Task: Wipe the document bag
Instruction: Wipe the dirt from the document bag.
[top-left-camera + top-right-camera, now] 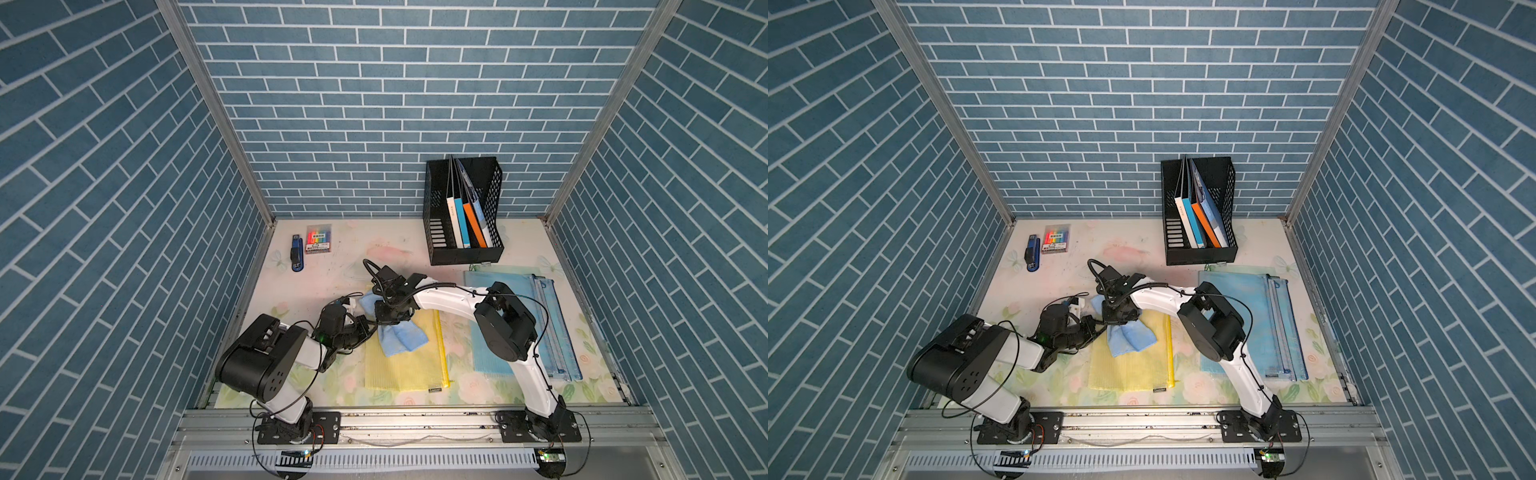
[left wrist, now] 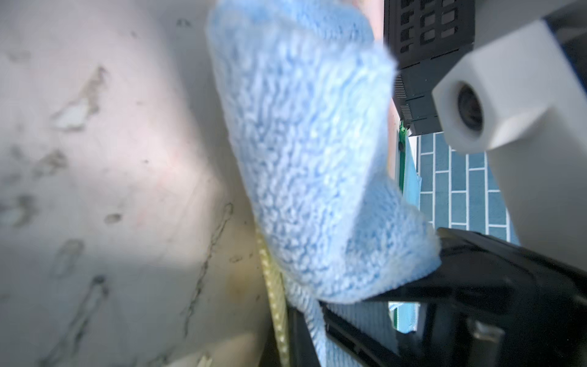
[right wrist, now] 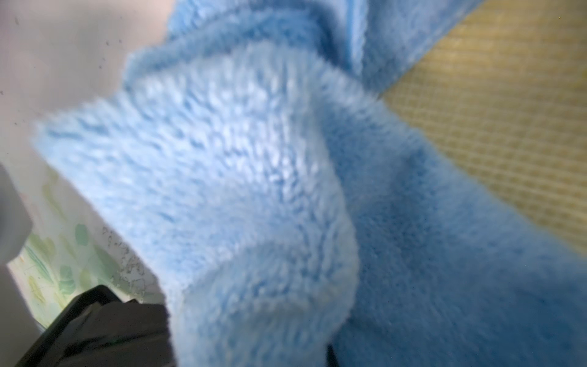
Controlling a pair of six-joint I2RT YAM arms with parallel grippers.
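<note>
- Right, in both top views one yellow mesh document bag [image 1: 405, 365] lies flat on the table [image 1: 316, 286] at lower middle of the frame. I judge it is spread out so that its face can be rubbed.
- One blue microfibre cloth [image 1: 401, 338] sits bunched on the bag's upper end. My right gripper [image 1: 388, 318] is clamped on it from above, which looks like the hold for wiping.
- My left gripper [image 1: 368, 328] has its jaws together just beside the bag's upper left corner. It may be steadying the bag, but I cannot tell whether it pinches anything.
- Away from the job, a stack of blue translucent document bags [image 1: 561, 345] lies at right; I count at least two.
- Toward the upper frame are one black mesh file holder [image 1: 465, 253], one blue stapler [image 1: 296, 257] and one pack of coloured markers [image 1: 318, 240].
- Left wrist view: the cloth [image 2: 305, 159] hangs down mid-frame, with the bag's yellow edge [image 2: 274, 302] at the bottom.
- Right wrist view: the cloth [image 3: 254, 190] fills most of the frame, with yellow mesh [image 3: 492, 127] at upper right beneath it.
</note>
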